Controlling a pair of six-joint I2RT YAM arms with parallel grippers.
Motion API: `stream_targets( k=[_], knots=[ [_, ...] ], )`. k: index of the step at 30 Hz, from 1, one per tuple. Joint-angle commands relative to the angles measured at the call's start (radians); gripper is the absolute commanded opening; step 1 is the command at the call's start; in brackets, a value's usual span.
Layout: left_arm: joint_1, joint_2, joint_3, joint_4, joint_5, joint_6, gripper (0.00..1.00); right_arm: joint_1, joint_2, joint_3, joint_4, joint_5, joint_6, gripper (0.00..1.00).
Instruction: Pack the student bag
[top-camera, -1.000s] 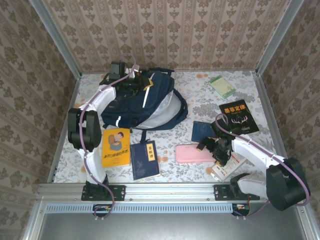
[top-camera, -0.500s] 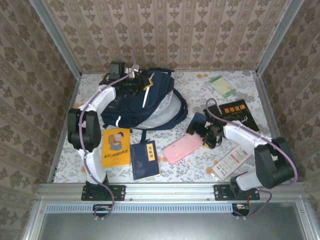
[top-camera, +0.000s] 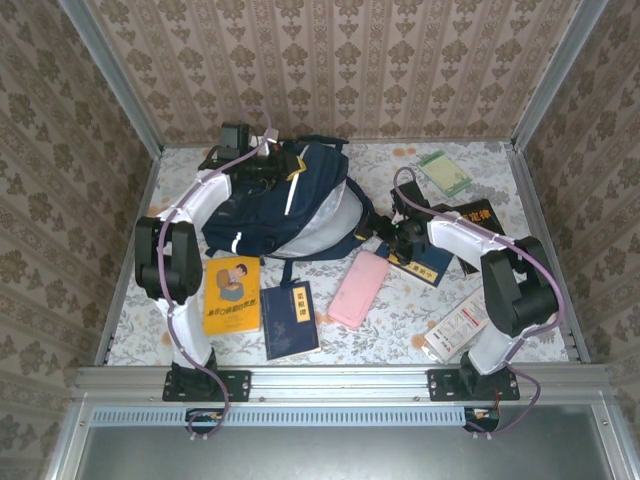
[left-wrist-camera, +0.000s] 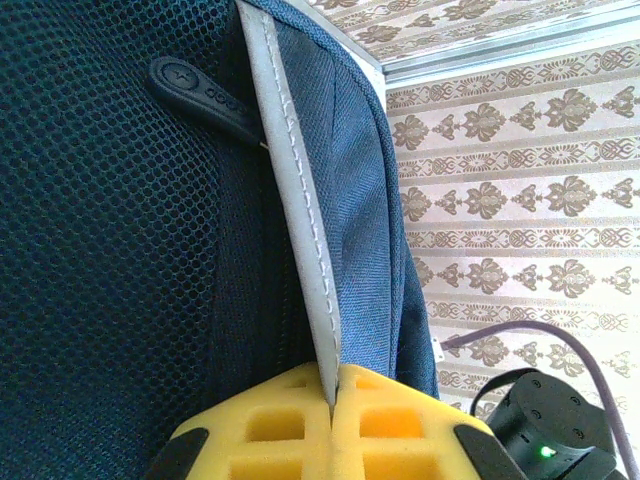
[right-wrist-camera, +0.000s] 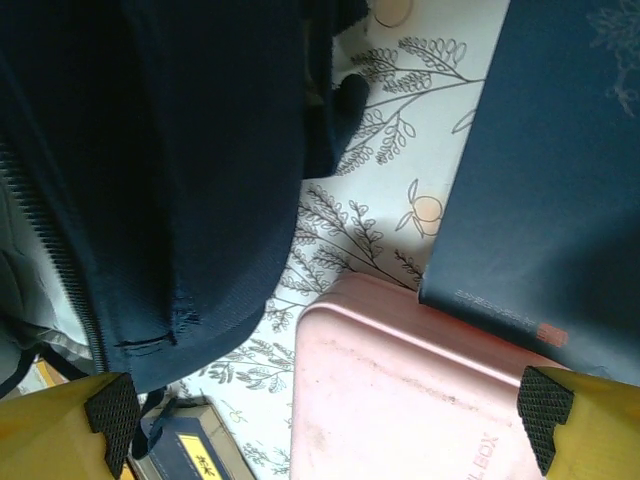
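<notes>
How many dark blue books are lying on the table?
2. The near blue book lies at the front beside the yellow book; the far blue book lies next to the pink case. More may hide in the student bag.

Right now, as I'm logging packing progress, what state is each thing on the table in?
Navy-blue fabric backpack: lying on the table, unzipped, pale lining showing.
Pink oblong pencil case: flat on the table, outside the backpack.
Left gripper: shut on the backpack's white stripe.
Right gripper: open, holding nothing.
Yellow illustrated book: closed, unpacked.
Dark-blue book with yellow label: closed, unpacked.
</notes>
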Motion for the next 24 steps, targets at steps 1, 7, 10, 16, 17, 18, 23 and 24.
stream_targets(
  k=[1, 7, 10, 16, 17, 18, 23, 24],
  knots=[
    [0.016, -0.064, 0.000, 0.047, 0.027, 0.002, 0.00, 0.005, -0.063, 0.003, -0.124, 0.040, -0.042, 1.00],
    [0.022, -0.059, -0.005, 0.062, 0.028, -0.013, 0.00, 0.133, -0.094, 0.023, -0.419, 0.255, 0.021, 1.00],
    [0.025, -0.055, -0.011, 0.072, 0.030, -0.022, 0.00, 0.224, -0.056, 0.088, -0.541, 0.332, 0.123, 1.00],
    [0.044, -0.059, -0.016, 0.084, 0.030, -0.033, 0.00, 0.361, -0.037, 0.084, -0.487, 0.326, 0.313, 1.00],
    [0.047, -0.059, -0.017, 0.087, 0.030, -0.036, 0.00, 0.372, -0.029, 0.084, -0.473, 0.324, 0.329, 1.00],
    [0.050, -0.058, -0.020, 0.091, 0.030, -0.039, 0.00, 0.384, -0.019, 0.088, -0.464, 0.325, 0.345, 1.00],
    [0.054, -0.058, -0.029, 0.106, 0.032, -0.053, 0.00, 0.413, 0.055, 0.119, -0.453, 0.337, 0.381, 1.00],
    [0.054, -0.056, -0.032, 0.109, 0.032, -0.055, 0.00, 0.417, 0.061, 0.119, -0.438, 0.338, 0.385, 1.00]
  ],
)
